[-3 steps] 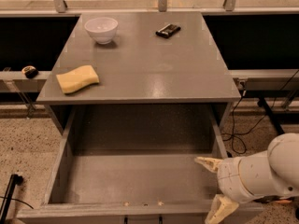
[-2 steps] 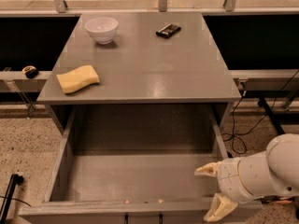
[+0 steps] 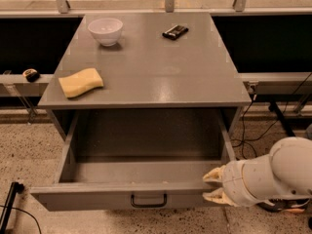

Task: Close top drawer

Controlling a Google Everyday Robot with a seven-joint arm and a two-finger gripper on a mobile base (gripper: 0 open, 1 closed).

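Note:
The top drawer (image 3: pixel 122 195) is a wide, deep grey box pulled far out from under the grey tabletop (image 3: pixel 156 62). Its inside is empty. Its flat grey front has a small dark loop handle (image 3: pixel 148 201) at the centre. My gripper (image 3: pixel 212 185) is at the right end of the drawer front, with one cream fingertip (image 3: pixel 211 175) above the front's top edge and the other (image 3: pixel 210 196) against its outer face. The fingers stand apart with the front's edge between them. The white arm (image 3: pixel 273 174) reaches in from the right.
On the tabletop sit a white bowl (image 3: pixel 105 30), a yellow sponge (image 3: pixel 81 82) and a small dark bar (image 3: pixel 175 31). Cables (image 3: pixel 253 126) run along the floor at the right. A dark rod (image 3: pixel 9 211) lies at the lower left.
My gripper has moved left and a little up, from beside the drawer's right front corner onto the front edge. The drawer is still open but has been pushed partly in.

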